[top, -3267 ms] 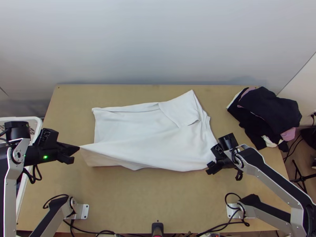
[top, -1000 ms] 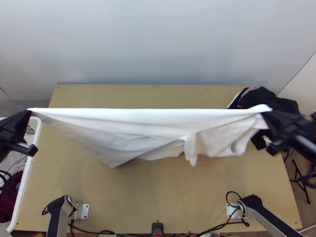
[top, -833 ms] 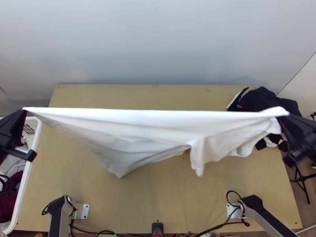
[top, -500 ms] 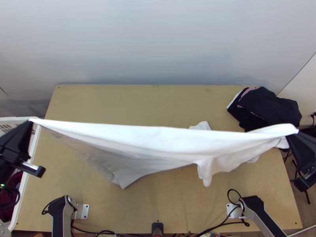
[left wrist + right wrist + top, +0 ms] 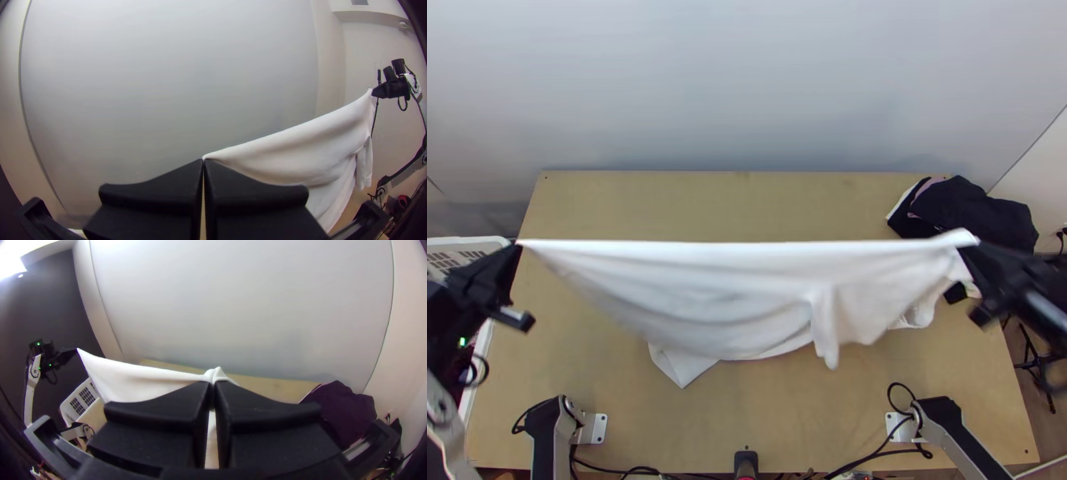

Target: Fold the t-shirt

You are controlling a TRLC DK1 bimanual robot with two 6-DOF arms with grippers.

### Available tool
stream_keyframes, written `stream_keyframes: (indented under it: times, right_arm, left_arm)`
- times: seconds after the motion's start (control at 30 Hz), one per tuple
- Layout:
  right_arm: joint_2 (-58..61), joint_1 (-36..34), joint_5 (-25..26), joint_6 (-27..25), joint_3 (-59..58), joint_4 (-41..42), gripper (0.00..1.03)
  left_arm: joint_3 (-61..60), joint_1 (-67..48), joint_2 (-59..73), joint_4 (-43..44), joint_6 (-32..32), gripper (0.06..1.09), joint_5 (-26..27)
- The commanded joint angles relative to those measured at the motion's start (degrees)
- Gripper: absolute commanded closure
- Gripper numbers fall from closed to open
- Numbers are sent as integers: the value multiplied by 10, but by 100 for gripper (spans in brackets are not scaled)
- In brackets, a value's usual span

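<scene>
Step in hand: apparently tensioning the garment for laydown. The left black wide-fingered gripper (image 5: 204,161) and the right black wide-fingered gripper (image 5: 212,384) are each clamped on one end of the white fabric t-shirt (image 5: 723,276) — upper edge taut, body hanging over the light wooden table (image 5: 707,420). Next: lower both ends evenly — smooth, align, then release.
</scene>
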Motion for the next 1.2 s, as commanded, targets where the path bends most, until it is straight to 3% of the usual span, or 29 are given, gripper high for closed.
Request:
stream_keyframes:
  times: [0.0,0.1,0.23,0.33,0.6,0.83,0.87,0.9,0.93,1.03,1.07,1.17]
  right_arm:
    - [101,-4,13,-58,-115,142,100]
    - [204,-8,18,-88,-135,221,100]
    - [363,-8,18,-119,-90,297,100]
    - [471,-27,21,-108,-29,345,100]
    - [706,-45,29,-66,247,302,100]
    - [805,-28,38,-78,328,288,100]
    - [822,-26,39,-79,339,281,99]
    - [839,-25,39,-79,350,266,91]
    - [856,-24,39,-78,364,249,84]
    - [880,-24,39,-75,372,223,62]
    - [882,-24,39,-75,372,219,56]
    - [884,-21,39,-78,378,193,23]
  left_arm:
    - [-49,5,105,102,6,104,-21]
    - [-40,-50,179,125,9,104,-59]
    - [-48,-156,258,160,64,104,-167]
    - [-25,-180,329,175,65,104,-180]
    - [89,-177,545,193,67,104,-231]
    - [100,-224,604,207,85,103,-270]
    - [101,-231,612,204,79,99,-271]
    - [99,-241,621,201,77,83,-273]
    - [96,-253,630,192,77,61,-280]
    - [61,-281,632,201,77,15,-303]
    - [52,-285,629,202,77,10,-304]
    - [24,-292,606,205,70,10,-306]
